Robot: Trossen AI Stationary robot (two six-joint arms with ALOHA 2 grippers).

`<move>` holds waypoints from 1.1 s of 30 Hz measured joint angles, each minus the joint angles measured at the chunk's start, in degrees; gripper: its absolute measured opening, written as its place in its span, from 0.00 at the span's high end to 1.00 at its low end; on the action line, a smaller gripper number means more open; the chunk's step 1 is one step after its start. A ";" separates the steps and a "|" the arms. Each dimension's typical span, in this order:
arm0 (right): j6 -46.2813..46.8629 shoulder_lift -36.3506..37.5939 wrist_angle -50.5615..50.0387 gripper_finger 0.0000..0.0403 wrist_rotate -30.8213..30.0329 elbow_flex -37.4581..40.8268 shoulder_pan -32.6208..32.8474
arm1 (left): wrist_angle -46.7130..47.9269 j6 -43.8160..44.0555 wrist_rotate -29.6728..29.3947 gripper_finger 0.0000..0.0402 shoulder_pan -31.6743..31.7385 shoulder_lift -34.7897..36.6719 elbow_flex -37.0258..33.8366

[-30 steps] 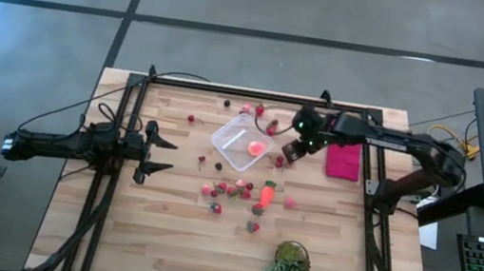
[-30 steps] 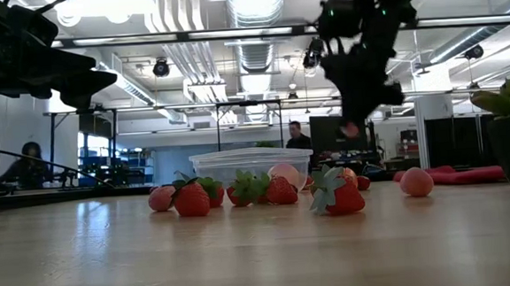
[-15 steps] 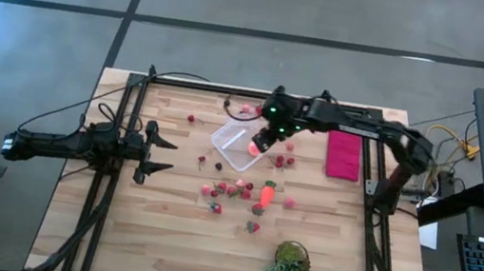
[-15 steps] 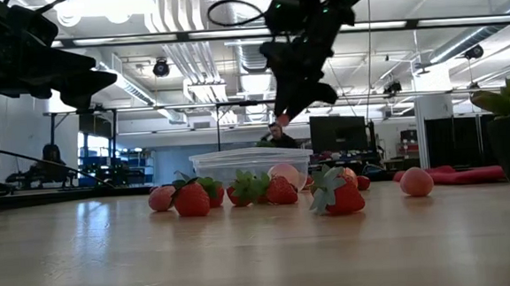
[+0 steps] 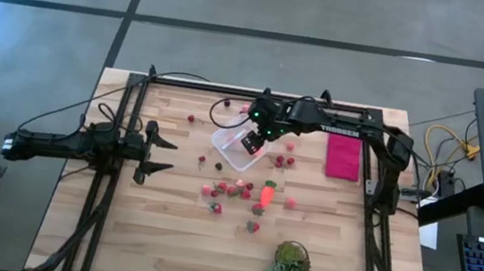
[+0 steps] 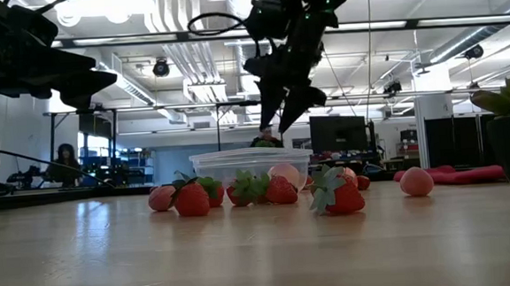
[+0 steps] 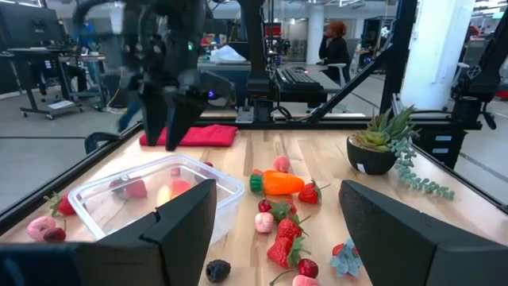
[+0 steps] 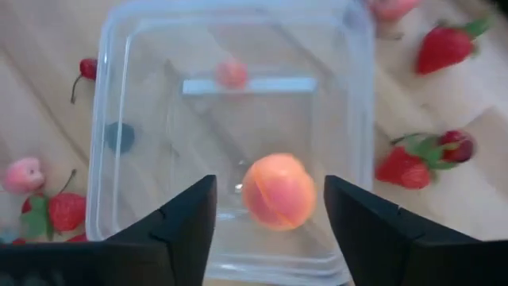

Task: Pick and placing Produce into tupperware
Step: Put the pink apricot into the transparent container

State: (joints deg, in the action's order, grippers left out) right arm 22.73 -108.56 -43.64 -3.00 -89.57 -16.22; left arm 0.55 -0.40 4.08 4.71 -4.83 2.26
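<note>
While my right gripper [image 5: 252, 141] hangs over the tub [image 5: 243, 143], jaws spread, holding nothing | peach [image 8: 279, 191] lies inside, so I read this as a drop | left gripper [image 5: 161, 150] waits open, well apart | berries [image 5: 236, 190] crowd tub's near edge; far side roomier.

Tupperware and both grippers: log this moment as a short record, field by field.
tupperware: clear, upright on the table, lid off
inside it: a peach-coloured round piece and a small pink piece
right gripper: above the tupperware, fingers apart, nothing between them
left gripper: open, at the table's left side, away from the produce
carrot: on the table, outside the tupperware
strawberries: scattered on the table near the carrot
</note>
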 joint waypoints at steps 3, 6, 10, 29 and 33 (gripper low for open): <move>-0.14 1.86 -1.37 0.39 -3.36 -0.39 0.12 | -0.02 0.00 -0.01 0.36 -0.02 -0.11 0.00; -0.17 4.26 -5.30 0.37 -7.48 -0.51 0.10 | -0.08 0.00 -0.01 0.36 0.00 -0.12 0.00; 1.32 6.93 -13.53 0.36 -11.73 -0.30 0.01 | -0.07 0.00 -0.01 0.36 0.00 -0.12 0.00; 3.35 7.93 -7.02 0.39 -0.29 19.55 -7.76 | -0.04 0.00 0.00 0.36 -0.01 -0.01 0.00; 3.17 6.35 -3.13 0.39 -0.30 19.96 -9.46 | -0.04 0.00 -0.01 0.36 -0.02 -0.01 0.00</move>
State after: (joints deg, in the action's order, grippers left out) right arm 25.90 -102.21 -46.77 -3.30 -69.61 -25.67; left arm 0.51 -0.40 4.08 4.69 -4.84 2.26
